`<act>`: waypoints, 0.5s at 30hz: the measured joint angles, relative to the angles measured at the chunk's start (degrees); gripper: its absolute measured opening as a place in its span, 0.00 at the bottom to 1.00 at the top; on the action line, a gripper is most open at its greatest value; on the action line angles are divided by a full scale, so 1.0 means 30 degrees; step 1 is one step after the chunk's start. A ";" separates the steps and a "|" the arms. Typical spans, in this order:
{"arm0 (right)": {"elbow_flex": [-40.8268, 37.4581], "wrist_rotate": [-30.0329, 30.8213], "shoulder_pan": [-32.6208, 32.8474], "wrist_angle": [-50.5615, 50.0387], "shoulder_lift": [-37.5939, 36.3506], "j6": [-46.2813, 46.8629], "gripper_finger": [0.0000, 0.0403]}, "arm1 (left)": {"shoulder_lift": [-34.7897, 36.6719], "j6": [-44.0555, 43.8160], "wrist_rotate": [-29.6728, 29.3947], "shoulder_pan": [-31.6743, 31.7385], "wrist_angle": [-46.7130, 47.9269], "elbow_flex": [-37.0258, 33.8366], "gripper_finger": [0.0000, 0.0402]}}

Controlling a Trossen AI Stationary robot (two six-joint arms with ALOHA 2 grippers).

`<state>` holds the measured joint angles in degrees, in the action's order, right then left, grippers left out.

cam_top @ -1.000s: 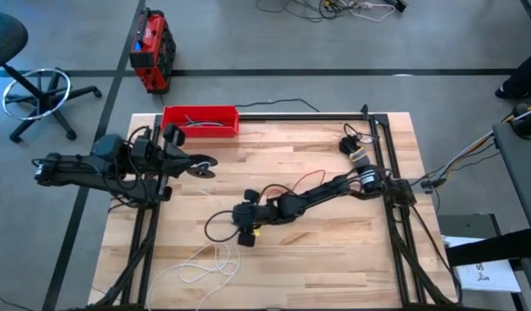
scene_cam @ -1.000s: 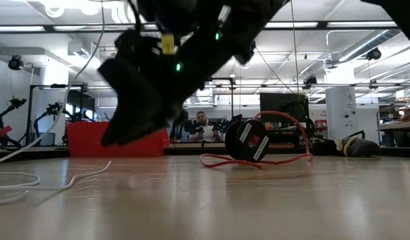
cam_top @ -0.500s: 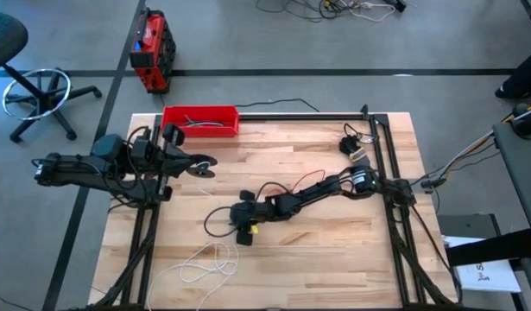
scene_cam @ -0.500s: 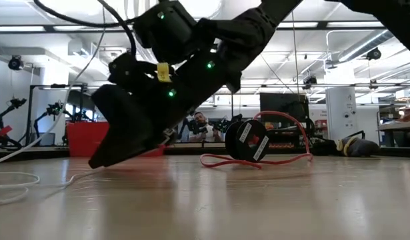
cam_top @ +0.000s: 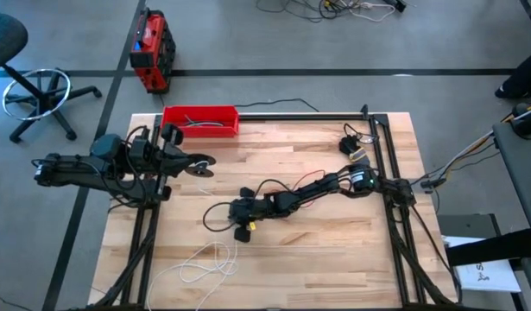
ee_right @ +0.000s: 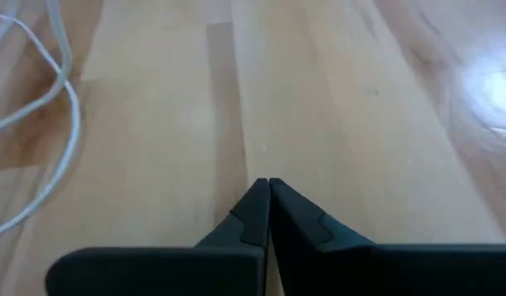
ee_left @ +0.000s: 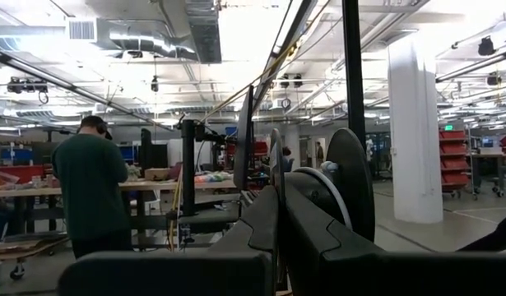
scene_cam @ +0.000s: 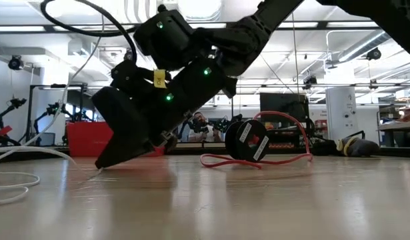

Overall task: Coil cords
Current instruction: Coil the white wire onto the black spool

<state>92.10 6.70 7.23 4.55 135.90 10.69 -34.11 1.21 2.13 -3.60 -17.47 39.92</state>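
While no writing reads, right end effector [ee_right: 267, 191] nears white cord [ee_right: 47, 140]

Red cord [cam_top: 291, 183], white cord [cam_top: 205, 266]

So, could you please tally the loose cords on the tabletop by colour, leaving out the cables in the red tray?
red cord: 1
white cord: 1
Total: 2
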 joint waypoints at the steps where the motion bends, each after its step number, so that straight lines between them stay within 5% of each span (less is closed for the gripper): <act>1: -0.0029 0.0847 0.0065 -0.0528 -0.0250 -0.0068 0.02 | -0.0006 0.0000 0.0000 0.0000 0.0017 0.0000 0.00; 6: -0.0189 0.3806 -0.0017 -0.4007 -0.1703 -0.2067 0.00 | 0.0012 0.0000 -0.0007 0.0000 0.0252 0.0000 0.00; 15: -0.0134 0.2411 0.0233 -0.4003 -0.2985 -0.0296 0.13 | 0.0164 0.0000 -0.0012 0.0000 0.0291 0.0000 0.00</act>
<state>91.70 13.93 7.93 -7.46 126.94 9.81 -33.62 1.21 2.10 -3.60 -16.60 39.92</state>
